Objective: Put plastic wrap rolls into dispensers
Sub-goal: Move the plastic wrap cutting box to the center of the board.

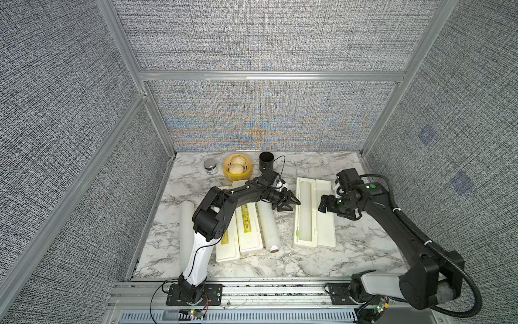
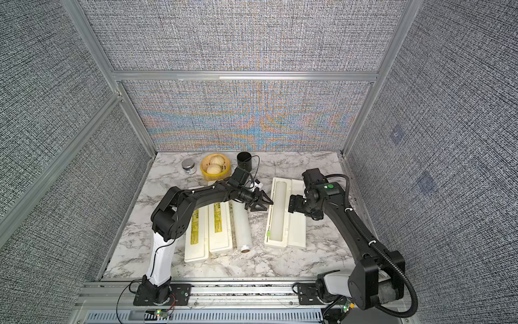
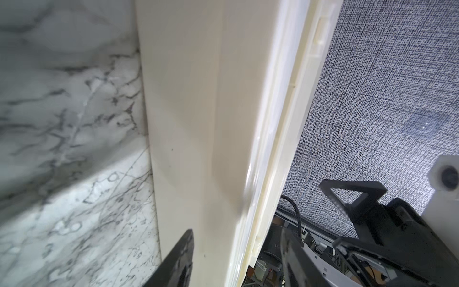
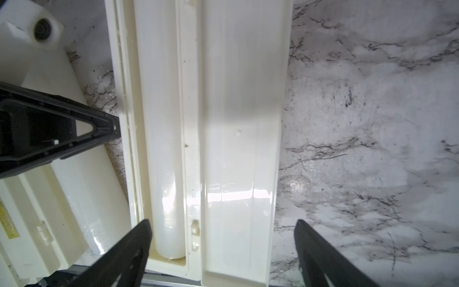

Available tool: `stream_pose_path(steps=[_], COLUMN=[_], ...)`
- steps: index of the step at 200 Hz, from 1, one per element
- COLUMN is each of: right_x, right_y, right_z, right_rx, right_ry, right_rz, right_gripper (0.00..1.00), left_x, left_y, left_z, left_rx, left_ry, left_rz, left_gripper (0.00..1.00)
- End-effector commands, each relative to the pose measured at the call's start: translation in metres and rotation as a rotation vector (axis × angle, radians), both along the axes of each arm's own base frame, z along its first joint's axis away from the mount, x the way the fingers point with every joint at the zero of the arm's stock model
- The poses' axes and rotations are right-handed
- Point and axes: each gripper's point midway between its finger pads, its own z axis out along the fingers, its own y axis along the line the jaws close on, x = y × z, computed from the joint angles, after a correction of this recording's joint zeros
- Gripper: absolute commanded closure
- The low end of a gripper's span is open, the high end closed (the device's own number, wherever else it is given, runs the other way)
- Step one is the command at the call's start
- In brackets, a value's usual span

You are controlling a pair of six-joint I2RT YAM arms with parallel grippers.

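Observation:
An open dispenser [image 1: 299, 238] lies right of centre with one plastic wrap roll [image 1: 305, 213] in its trough [image 4: 164, 124] and its lid [image 1: 325, 218] folded flat to the right. Two closed dispensers [image 1: 249, 227] [image 1: 227, 249] lie left of centre. A loose roll [image 1: 267, 227] rests between them and the open one. Another roll [image 1: 186, 224] lies at the far left. My left gripper [image 1: 294, 204] is half open and empty, its tips against the open dispenser's outer left wall [image 3: 198, 124]. My right gripper [image 4: 223, 251] hangs open over the far end, straddling the lid.
At the back stand a round yellow steamer [image 1: 237, 168] with buns, a black cup [image 1: 266, 161] and a small jar [image 1: 210, 166]. Fabric walls close in three sides. An aluminium rail [image 1: 252, 291] carries both arm bases along the front edge.

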Motion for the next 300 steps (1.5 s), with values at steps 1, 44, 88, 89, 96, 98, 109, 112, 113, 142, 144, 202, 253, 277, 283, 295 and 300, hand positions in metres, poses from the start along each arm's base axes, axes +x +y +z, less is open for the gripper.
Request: stream_pose_path(steps=[1,44,88,89,96,98,109,112,113,142,144,202,253,277,283,295,300], right_x=[0.011,0.033,0.055,0.056,0.058,0.058,0.061,0.062,0.062,0.067,0.067,0.073,0.070,0.065,0.063,0.059,0.058], right_y=[0.020,0.035,0.020,0.019,0.017,0.016,0.012,0.011,0.011,-0.004,-0.005,-0.019,-0.023,-0.025,-0.025,-0.021,-0.019], right_z=[-0.003,-0.030,-0.042,-0.042,-0.043,-0.043,-0.043,-0.043,-0.043,-0.047,-0.048,-0.038,-0.010,0.006,0.011,0.020,0.023], right_rx=[0.091,0.119,0.138,0.139,0.142,0.143,0.145,0.145,0.146,0.139,0.140,0.137,0.111,0.089,0.085,0.077,0.075], right_ry=[-0.015,-0.011,-0.007,-0.008,-0.004,-0.004,-0.004,-0.005,-0.005,-0.003,-0.004,-0.018,-0.071,-0.103,-0.110,-0.129,-0.136], right_rz=[0.017,0.059,0.078,0.078,0.077,0.078,0.078,0.078,0.078,0.060,0.058,0.033,0.024,0.021,0.021,0.029,0.032], right_gripper=[0.14,0.20,0.28,0.29,0.29,0.29,0.30,0.30,0.30,0.32,0.32,0.33,0.32,0.31,0.30,0.27,0.27], left_x=[-0.012,-0.020,-0.010,-0.010,-0.006,-0.005,0.002,0.004,0.004,0.018,0.018,0.032,0.046,0.043,0.043,0.044,0.045], left_y=[-0.007,-0.029,-0.049,-0.049,-0.051,-0.051,-0.054,-0.055,-0.056,-0.071,-0.072,-0.095,-0.101,-0.093,-0.089,-0.080,-0.075], left_z=[0.004,0.009,0.005,0.005,0.002,0.001,-0.005,-0.006,-0.007,-0.006,-0.006,0.001,0.008,0.016,0.020,0.029,0.034], left_rx=[-0.003,-0.013,-0.012,-0.011,-0.002,-0.001,0.024,0.029,0.031,0.020,0.020,0.001,-0.011,-0.005,-0.005,-0.004,-0.004], left_ry=[-0.002,0.006,0.004,0.003,-0.002,-0.004,-0.017,-0.021,-0.021,-0.042,-0.042,-0.087,-0.147,-0.168,-0.177,-0.201,-0.215], left_rz=[-0.031,-0.048,-0.031,-0.029,-0.019,-0.017,-0.003,0.001,0.001,0.015,0.014,0.011,0.024,0.022,0.027,0.037,0.043], left_gripper=[0.47,0.51,0.54,0.54,0.54,0.54,0.54,0.54,0.54,0.54,0.54,0.55,0.54,0.53,0.52,0.51,0.51])
